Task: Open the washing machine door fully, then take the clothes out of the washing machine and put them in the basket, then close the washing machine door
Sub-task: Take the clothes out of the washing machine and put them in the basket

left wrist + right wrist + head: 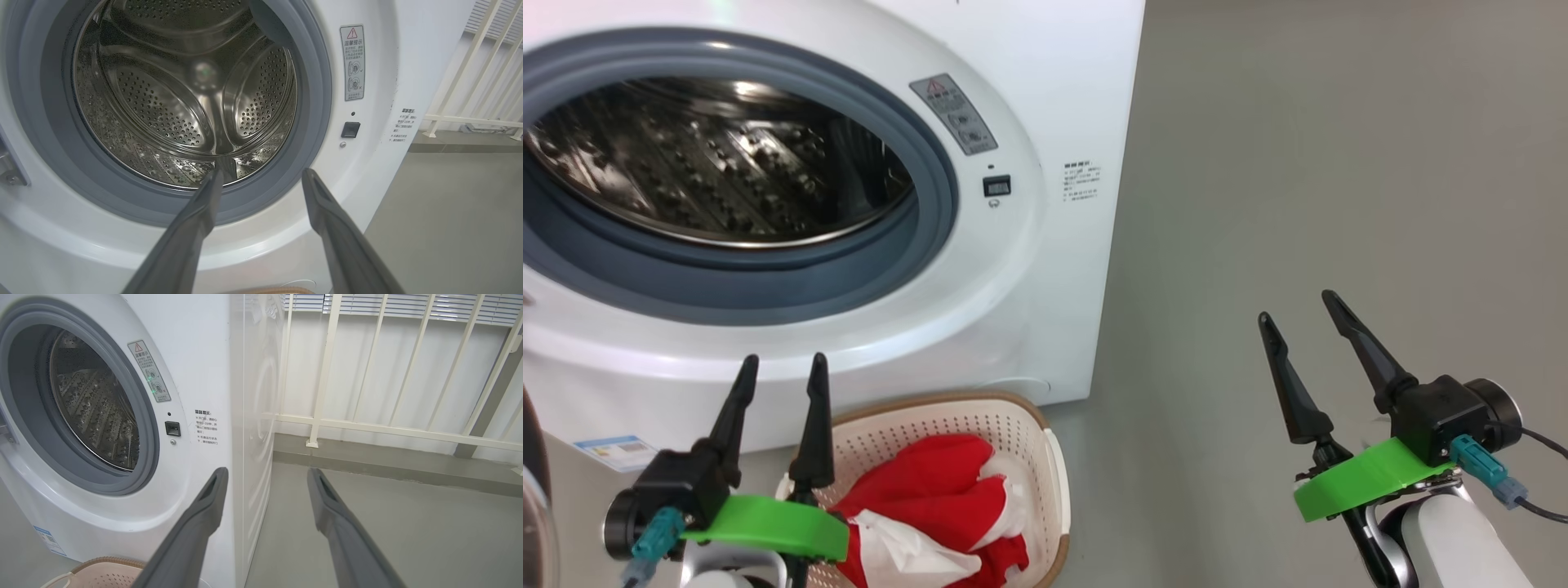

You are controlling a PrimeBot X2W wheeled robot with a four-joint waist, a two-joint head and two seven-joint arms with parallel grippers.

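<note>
two pincers stand wide and empty: the left pincer [784,359] near the basket [980,400], the right pincer [1294,305] over the grey floor [1298,163]. the red clothes [931,490] lie in the basket, below the empty drum [719,163] of the washing machine [1054,98]. a sliver of the washing machine door [533,482] edges the far left; likely rigid, hinged, glossy and slippery, so best pushed at its rim.

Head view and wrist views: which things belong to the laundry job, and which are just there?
Job: washing machine, clothes, basket, left gripper, right gripper, both with jaws open.
Just there: warning sticker, blue label, railing.
</note>
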